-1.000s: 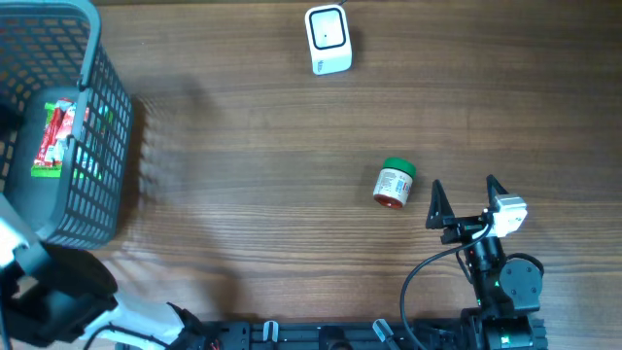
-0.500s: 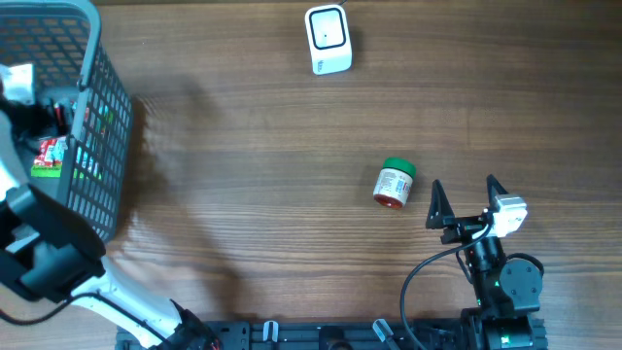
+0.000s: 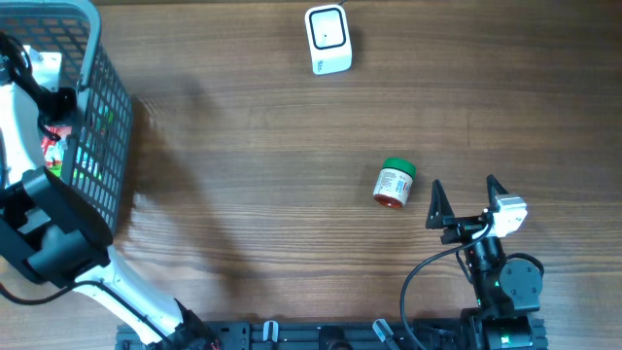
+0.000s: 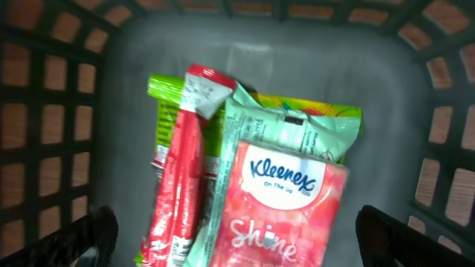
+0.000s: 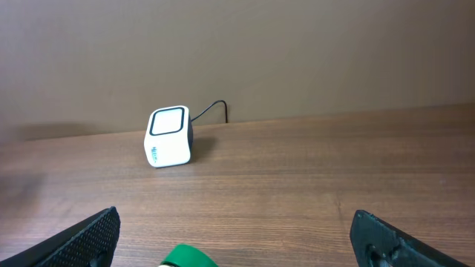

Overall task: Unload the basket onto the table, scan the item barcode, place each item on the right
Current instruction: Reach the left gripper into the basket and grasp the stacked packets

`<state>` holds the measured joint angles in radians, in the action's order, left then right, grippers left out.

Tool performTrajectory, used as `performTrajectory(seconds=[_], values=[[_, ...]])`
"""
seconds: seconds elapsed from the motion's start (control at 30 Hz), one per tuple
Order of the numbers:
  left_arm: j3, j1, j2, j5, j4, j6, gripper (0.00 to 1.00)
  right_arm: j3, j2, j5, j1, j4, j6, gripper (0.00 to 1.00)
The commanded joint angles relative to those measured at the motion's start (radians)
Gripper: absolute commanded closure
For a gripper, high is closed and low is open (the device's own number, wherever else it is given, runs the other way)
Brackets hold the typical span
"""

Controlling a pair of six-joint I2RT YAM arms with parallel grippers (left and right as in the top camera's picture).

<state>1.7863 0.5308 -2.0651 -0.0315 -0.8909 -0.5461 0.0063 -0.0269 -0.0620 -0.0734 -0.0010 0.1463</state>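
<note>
Wooden tabletop [image 3: 253,194] seen from above. Nearest the robot, the right hand [image 3: 465,185] rests spread and empty near a green-lidded jar [image 3: 394,184]. At left, the left hand [image 4: 237,241] hangs spread inside the grey basket [image 3: 107,107], over a Kleenex pack [image 4: 286,200] lying on other packets. Farthest stands the white scanner [image 3: 328,39]. The step looks like picking an item; next the hand must lower and pinch the pack.

The black-and-white left arm [image 3: 51,238] stretches toward ten o'clock, its black left gripper [image 4: 236,226] pointing down, jaws wide. The black right gripper [image 3: 464,187], at five o'clock, points toward twelve, jaws wide.
</note>
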Motion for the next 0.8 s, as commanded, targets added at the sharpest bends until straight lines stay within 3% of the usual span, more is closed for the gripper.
performTrajectory(seconds=[0.0, 0.3, 0.77], values=[[-0.001, 0.001, -0.058, 0.035, -0.019, -0.023, 0.00, -0.001, 0.003, 0.003, -0.004, 0.002, 0.013, 0.00], [-0.016, 0.001, -0.077, 0.034, -0.024, -0.023, 0.00, -0.001, 0.003, 0.003, -0.004, 0.002, 0.012, 0.00], [-0.141, 0.002, -0.077, 0.031, 0.090, -0.023, 0.02, -0.001, 0.003, 0.003, -0.004, 0.002, 0.012, 0.00]])
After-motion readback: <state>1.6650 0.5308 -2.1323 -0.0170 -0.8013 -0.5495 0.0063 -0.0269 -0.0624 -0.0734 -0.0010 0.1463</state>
